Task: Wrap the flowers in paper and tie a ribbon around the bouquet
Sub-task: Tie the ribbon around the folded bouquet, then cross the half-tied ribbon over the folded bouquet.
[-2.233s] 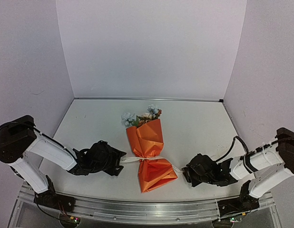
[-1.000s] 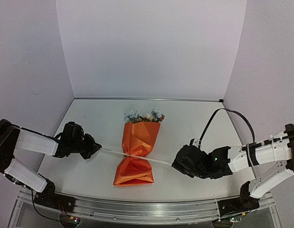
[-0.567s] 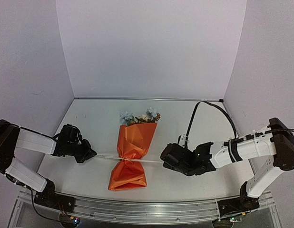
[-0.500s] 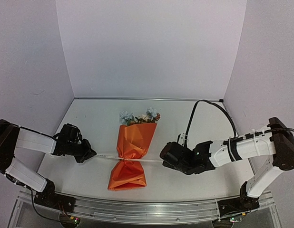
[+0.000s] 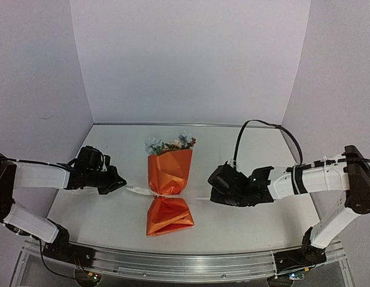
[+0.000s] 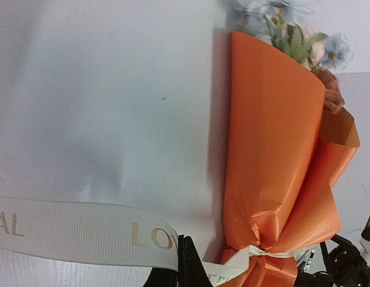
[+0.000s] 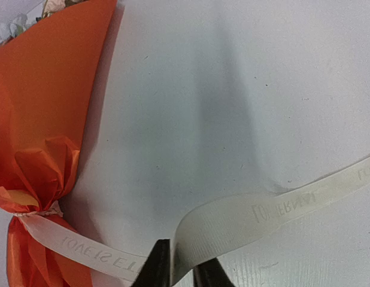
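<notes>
Ribbon (image 5: 137,191) crossed the middle of the worktop (image 5: 257,155) from side to side, knotted round the pinched waist of the bouquet (image 5: 167,216), and we saw each of its tails reach one gripper. The bouquet lay flat about midway between the left and right edges. Its flowers (image 5: 170,143), pale blue, cream and a touch of red, pointed at the far edge and showed above the rim of the orange paper (image 5: 170,170), whose flared lower end pointed at the near edge. The left gripper (image 5: 120,184) sat low over the worktop toward the left edge, clamped on the left tail. In its wrist view we saw the cream strip, printed with gold letters, run past a dark fingertip (image 6: 188,269) to the knot (image 6: 260,254). The right gripper (image 5: 212,192) sat just right of the bouquet, near it but apart. Its fingers (image 7: 155,266) stood narrowly parted, and the right tail rose in a loose fold in the gap between them, then trailed away flat on the worktop.
</notes>
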Tool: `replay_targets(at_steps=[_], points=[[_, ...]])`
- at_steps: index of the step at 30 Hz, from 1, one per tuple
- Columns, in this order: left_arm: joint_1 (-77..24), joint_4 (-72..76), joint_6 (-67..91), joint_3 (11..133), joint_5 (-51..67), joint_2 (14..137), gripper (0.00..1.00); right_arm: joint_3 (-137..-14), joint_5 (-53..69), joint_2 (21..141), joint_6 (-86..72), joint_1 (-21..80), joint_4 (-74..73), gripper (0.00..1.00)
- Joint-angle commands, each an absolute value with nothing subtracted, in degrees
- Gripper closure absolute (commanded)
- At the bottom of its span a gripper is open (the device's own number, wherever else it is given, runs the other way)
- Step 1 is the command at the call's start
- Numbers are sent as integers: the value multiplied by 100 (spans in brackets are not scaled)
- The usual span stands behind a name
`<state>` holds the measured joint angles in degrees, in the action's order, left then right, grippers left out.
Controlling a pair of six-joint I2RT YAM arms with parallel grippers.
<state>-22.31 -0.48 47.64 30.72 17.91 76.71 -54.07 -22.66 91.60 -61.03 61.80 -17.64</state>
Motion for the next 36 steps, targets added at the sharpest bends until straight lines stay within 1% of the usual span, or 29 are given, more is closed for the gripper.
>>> replay_targets(at_steps=[1, 2, 3, 5, 8, 9, 12, 15, 17, 19, 23, 28, 36], points=[[-2710, 274, 4476, 3466, 1914, 7527, 100, -5252, -2104, 8644, -5406, 6121, -1925, 62], [-2861, 258, 4441, 3540, 1911, 7518, 100, -5255, -2086, 8567, -5226, 6120, -1846, 54], [-2923, 259, 4424, 3597, 1981, 7527, 100, -5316, -2074, 8521, -4980, 6119, -1791, 48], [-2959, 291, 4463, 3678, 2194, 7528, 100, -5532, -1931, 8462, -4422, 6120, -1648, 42], [-2993, 315, 4440, 3787, 2418, 7466, 100, -5842, -1041, 8519, -3521, 6120, -871, 27], [-2997, 322, 4432, 3821, 2490, 7444, 100, -6101, -732, 8649, -3236, 6118, -729, 25], [-3001, 398, 4463, 3923, 2742, 7403, 100, -6859, -6, 9314, -2640, 6120, -614, 25], [-3006, 452, 4540, 4003, 2904, 7401, 100, -7532, 575, 9946, -2424, 6109, -356, 25], [-3006, 462, 4596, 4034, 2952, 7386, 100, -8052, 980, 10370, -2367, 6111, -343, 29], [-3006, 471, 4674, 4059, 2985, 7357, 100, -8518, 1296, 10758, -2374, 6108, -337, 31], [-3006, 482, 4783, 4070, 3034, 7322, 100, -8936, 1660, 11233, -2374, 6111, -343, 33], [-3006, 486, 4850, 4073, 3149, 7318, 100, -9285, 1929, 11694, -2497, 6147, -334, 38], [-3022, 516, 4929, 4130, 3355, 7383, 100, -9649, 1591, 12061, -2540, 6161, -325, 42]])
